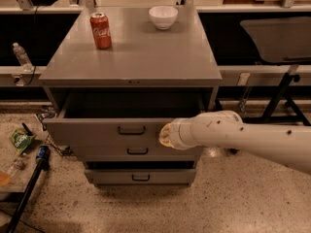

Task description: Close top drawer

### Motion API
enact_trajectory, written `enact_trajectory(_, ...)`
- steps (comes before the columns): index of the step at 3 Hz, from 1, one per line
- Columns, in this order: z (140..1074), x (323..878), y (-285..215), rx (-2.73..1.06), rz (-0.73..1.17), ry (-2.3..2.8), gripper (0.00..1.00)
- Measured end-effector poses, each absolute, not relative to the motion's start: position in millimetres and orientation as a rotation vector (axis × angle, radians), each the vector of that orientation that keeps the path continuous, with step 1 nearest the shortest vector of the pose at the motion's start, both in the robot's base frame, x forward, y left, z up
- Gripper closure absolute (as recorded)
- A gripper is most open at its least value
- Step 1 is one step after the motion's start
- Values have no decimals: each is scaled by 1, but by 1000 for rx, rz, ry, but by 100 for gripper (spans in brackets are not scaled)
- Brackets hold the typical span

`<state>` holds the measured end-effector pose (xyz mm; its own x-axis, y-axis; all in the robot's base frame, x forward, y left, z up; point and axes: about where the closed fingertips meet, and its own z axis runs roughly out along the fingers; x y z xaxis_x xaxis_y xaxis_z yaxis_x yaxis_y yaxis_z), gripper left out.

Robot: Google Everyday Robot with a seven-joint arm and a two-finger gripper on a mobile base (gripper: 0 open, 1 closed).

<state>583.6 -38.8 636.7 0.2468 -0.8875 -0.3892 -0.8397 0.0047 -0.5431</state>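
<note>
The top drawer (87,131) is a wide grey metal drawer with a small dark bar handle (131,129). It stands partly pulled out of the grey cabinet (131,57), and its dark inside shows. My gripper (163,135) is at the end of the white arm (243,137), against the right part of the drawer's front, just right of the handle. Its yellowish fingers show at the arm's tip.
Two shorter grey drawers (137,152) (141,177) sit below. A red cola can (100,30) and a white bowl (163,17) stand on the cabinet top. A water bottle (22,57), a green bag (20,141) and a black pole (29,186) are at the left. A black stand (282,93) is at the right.
</note>
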Motion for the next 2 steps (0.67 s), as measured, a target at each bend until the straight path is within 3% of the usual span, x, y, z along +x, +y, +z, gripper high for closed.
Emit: enact_trajectory(2,629,630,-31,-1888,-132,1534,100)
